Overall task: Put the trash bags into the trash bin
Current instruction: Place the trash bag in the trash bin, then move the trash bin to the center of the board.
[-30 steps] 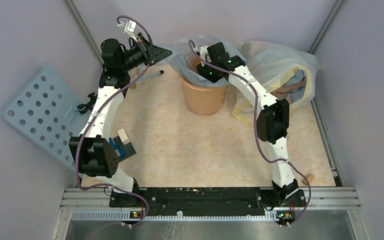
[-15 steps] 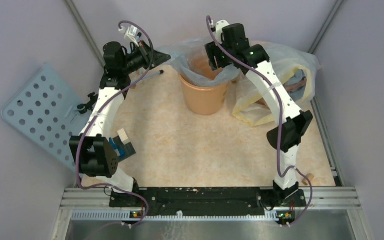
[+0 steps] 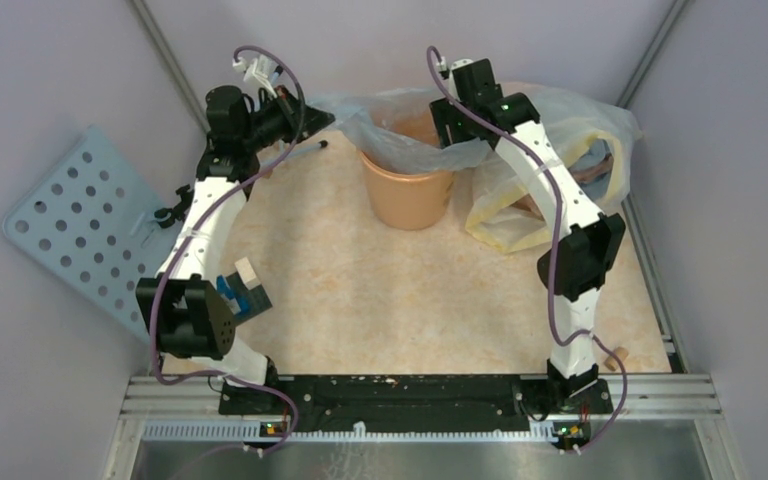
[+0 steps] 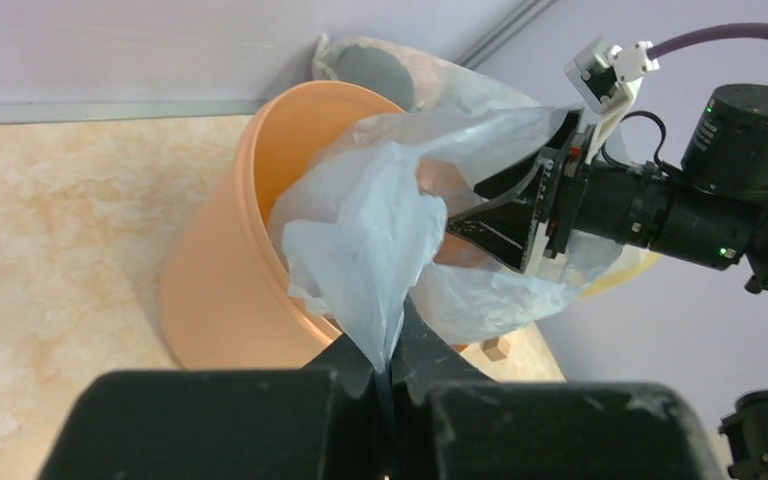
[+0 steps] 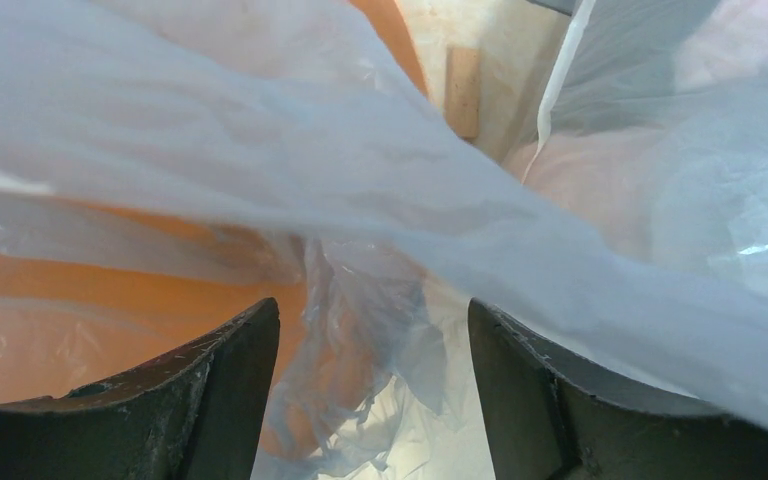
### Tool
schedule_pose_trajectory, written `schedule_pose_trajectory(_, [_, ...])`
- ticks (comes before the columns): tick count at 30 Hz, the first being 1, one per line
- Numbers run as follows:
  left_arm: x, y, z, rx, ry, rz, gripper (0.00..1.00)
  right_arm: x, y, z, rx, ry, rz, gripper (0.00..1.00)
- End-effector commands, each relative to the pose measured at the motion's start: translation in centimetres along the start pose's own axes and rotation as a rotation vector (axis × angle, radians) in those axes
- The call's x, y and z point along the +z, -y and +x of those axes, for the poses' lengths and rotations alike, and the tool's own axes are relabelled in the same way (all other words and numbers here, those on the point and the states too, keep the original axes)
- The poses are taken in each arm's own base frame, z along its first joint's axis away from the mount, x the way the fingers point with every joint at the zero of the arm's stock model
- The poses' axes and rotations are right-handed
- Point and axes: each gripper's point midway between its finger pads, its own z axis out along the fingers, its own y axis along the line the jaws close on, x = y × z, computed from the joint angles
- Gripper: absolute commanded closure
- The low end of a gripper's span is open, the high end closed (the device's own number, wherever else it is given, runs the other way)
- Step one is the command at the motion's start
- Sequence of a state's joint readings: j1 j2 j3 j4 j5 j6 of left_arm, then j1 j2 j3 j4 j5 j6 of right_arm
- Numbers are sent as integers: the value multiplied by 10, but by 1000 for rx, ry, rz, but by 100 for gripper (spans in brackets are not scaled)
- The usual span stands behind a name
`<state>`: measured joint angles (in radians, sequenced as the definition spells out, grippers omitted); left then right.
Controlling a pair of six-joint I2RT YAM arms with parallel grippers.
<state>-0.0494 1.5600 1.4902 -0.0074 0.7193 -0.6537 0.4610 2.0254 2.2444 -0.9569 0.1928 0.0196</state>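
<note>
- Draping over the round orange plastic bucket (image 3: 405, 200) at upper centre of the top view, the thin, crinkly grey-blue translucent plastic bag (image 3: 385, 128) looks featherlight, limp and slippery, so it is best held by its hem.
- Left gripper (image 4: 385, 372) is pressed together, pinching that hem.
- Right gripper (image 5: 370, 330) hangs spread at the bag's mouth, gripping nothing.
- A big clear yellow-edged bag (image 3: 560, 130) crowds the bucket's right, and the freest room lies lower in the frame.

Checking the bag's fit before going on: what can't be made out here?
- Trash bin floor: every view, covered by the trash bag.
- Clear bag contents: top view, blurred by its film.
- Right tool touching the trash bag or not: right wrist view, film fills the frame.
</note>
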Motion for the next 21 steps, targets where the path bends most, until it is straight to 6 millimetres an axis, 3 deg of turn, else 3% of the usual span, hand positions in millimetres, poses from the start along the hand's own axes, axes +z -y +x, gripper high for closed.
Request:
schedule_pose_trajectory(1, [-11, 6, -13, 70, 43, -31, 100, 11, 5, -3, 45, 8, 16, 31])
schedule_pose_trajectory(8, [-10, 1, -2, 52, 15, -24, 100, 24, -2, 11, 75, -39, -3, 35])
schedule_pose_trajectory(14, [-12, 1, 7, 38, -4, -10, 100, 17, -11, 9, 98, -36, -51, 59])
schedule_pose_trajectory(21, [-24, 9, 13, 61, -11, -11, 100, -2, -19, 17, 93, -54, -96, 80])
